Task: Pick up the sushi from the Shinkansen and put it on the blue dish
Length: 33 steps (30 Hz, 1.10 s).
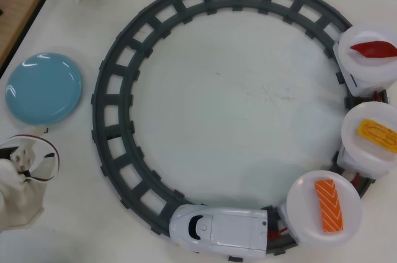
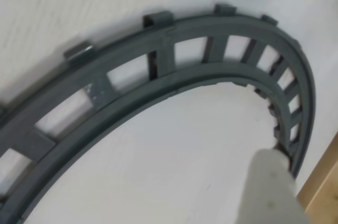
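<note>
**Hand off at the table's edge, salmon on the train**

The hand [image 1: 22, 179], white, sits at the lower left of the overhead view, well apart from the train; whether it is open or closed I cannot tell, and nothing shows in it. Just above it lies the dish [image 1: 43, 87], bare, outside the track [image 1: 118, 58]. The wrist view shows one finger [image 2: 272, 187] over the track's curve. The Shinkansen [image 1: 218, 230] is at the bottom of the loop, and the sushi [image 1: 328, 205] lies on the plate [image 1: 304, 196] right behind it
</note>
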Each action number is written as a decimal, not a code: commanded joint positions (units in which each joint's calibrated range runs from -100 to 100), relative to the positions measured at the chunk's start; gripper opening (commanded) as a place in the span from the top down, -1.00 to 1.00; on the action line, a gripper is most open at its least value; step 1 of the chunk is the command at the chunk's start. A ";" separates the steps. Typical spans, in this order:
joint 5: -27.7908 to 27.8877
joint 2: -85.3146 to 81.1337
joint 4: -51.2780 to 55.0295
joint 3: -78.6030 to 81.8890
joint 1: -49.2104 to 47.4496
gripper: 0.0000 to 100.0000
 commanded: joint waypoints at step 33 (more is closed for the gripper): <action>45.47 0.76 13.40 -8.83 37.04 0.66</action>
